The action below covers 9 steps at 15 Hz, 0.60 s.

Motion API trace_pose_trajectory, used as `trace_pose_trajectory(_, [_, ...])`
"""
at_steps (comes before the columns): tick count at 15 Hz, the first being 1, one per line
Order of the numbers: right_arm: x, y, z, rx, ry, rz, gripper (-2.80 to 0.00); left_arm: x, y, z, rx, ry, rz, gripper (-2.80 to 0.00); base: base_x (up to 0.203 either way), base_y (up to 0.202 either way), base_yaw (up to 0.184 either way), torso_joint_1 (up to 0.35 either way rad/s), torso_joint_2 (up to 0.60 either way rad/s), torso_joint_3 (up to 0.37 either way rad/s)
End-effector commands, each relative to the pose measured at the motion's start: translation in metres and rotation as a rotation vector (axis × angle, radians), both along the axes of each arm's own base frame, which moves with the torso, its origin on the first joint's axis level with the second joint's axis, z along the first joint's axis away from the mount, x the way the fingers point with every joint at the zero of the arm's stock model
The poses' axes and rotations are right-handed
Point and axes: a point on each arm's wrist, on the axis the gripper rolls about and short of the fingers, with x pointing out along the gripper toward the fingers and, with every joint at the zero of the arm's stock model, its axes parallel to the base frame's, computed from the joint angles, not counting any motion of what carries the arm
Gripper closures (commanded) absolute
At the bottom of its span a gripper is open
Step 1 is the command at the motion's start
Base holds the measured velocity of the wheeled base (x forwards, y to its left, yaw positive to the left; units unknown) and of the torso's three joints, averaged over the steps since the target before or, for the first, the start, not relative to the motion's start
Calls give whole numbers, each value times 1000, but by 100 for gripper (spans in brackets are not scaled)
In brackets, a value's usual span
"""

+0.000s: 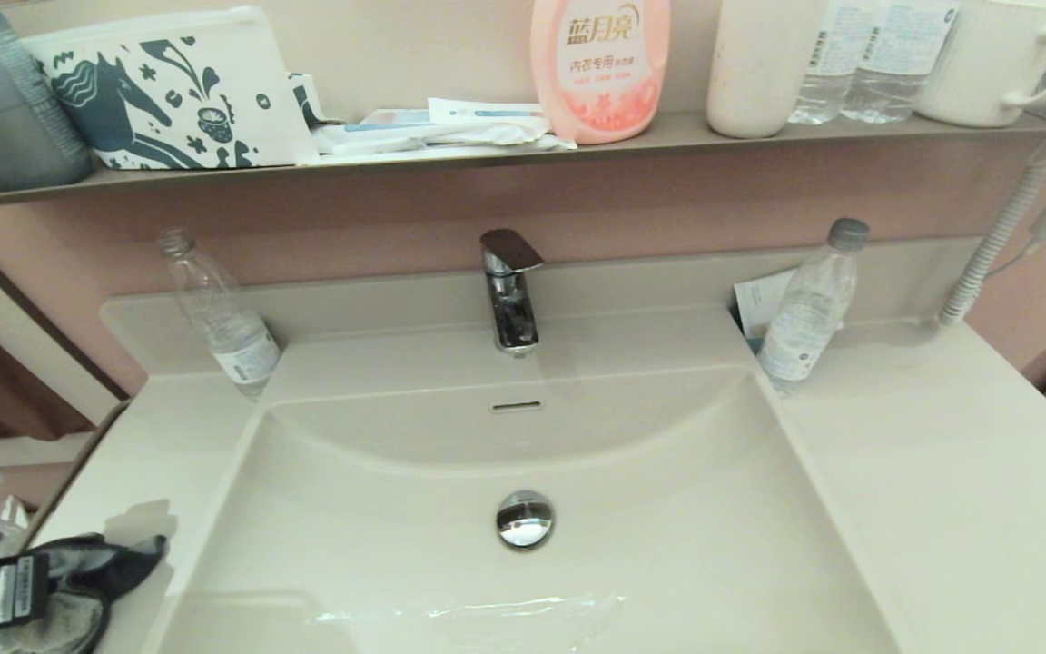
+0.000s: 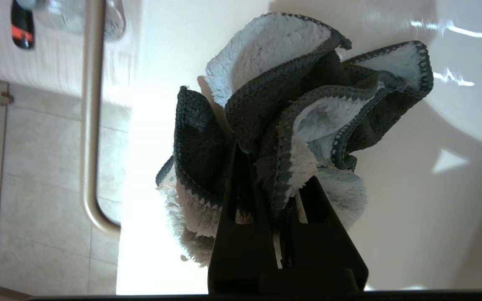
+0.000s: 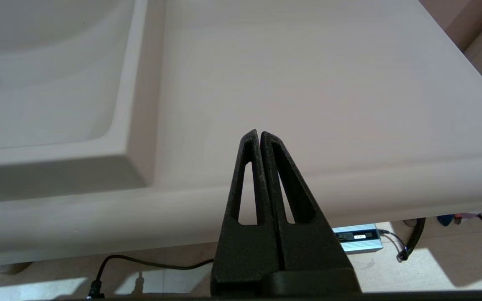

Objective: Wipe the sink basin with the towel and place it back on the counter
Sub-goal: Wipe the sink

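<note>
Head view: left gripper (image 1: 19, 590) at near-left corner, over the counter (image 1: 941, 472) edge left of the sink basin (image 1: 668, 545), towel (image 1: 92, 572) bunched in it. Chrome drain plug (image 1: 525, 519) mid-basin; faucet (image 1: 511, 289) at far side.

Left wrist view: jaws of left gripper (image 2: 272, 196) clamped on crumpled towel (image 2: 291, 104), charcoal and pale blue folds fanning out.

Right wrist view: right gripper (image 3: 260, 138) near counter's (image 3: 308, 83) front edge, right of basin (image 3: 48, 83); jaws pressed together, holding nothing.

Towel (image 2: 291, 108) — bunched, grey-blue and charcoal folds, above counter (image 1: 114, 472) beside sink basin (image 1: 668, 545) — basin bare
</note>
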Motion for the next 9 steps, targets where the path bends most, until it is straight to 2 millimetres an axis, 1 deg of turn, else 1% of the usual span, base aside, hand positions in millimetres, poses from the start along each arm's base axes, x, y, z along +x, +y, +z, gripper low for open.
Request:
trace_pose_trajectory(1, [0,0,0,0,1,1,0,-11,-17,1,10,-17,-34,0,0,0,0,0,0,0])
trace_pose_trajectory(3, [0,0,0,0,1,1,0,-9,-32,1,0,-23,-96,0,0,0,0,0,0,0])
trace_pose_trajectory(5, [0,0,0,0,1,1,0,1,-47,1,-20,-29,-139,0,0,0,0,0,0,0])
trace_pose_trajectory(7, [0,0,0,0,1,1,0,20,-60,-3,-49,-6,-160,0,0,0,0,0,0,0])
trace_pose_trajectory(9, [0,0,0,0,1,1,0,50,-64,-9,-64,15,-146,0,0,0,0,0,0,0])
